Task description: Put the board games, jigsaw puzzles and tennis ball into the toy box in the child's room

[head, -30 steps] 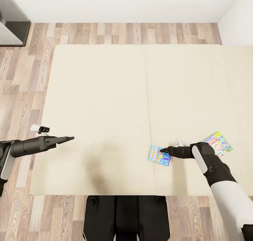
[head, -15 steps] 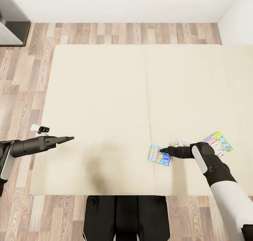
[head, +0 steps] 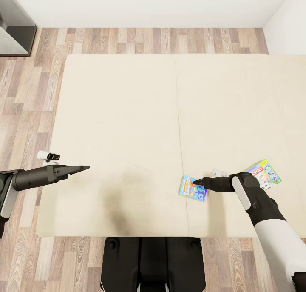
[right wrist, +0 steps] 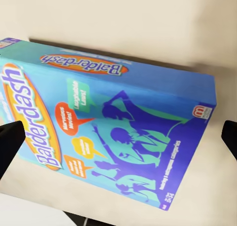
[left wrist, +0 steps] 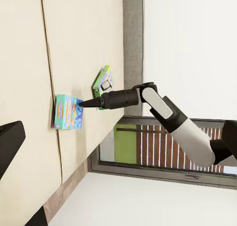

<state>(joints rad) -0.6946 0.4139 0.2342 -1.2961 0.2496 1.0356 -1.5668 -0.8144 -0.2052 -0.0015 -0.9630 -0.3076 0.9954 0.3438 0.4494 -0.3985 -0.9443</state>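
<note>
Beige mattress of the bed (head: 127, 113) carries the blue board game (head: 190, 188) near its front edge. Right claw (head: 198, 182) hovers over it, spread wide, empty; a flat box could slide away under closing tips. Left claw (head: 85, 168) appears open, idle.

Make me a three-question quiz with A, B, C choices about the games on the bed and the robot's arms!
1. Where is the blue game?
A. on the bed
B. on the floor
C. in the left end effector

2. How many games lie on the bed?
A. one
B. two
C. four

3. The right end effector is
A. shut on the green game
B. open over the blue game
C. resting on the floor

Answers:
1. A: it lies flat on the beige mattress.
2. B: the blue one and the white-and-green one.
3. B: in the right wrist view its fingertips stand apart on either side of the box.
</note>
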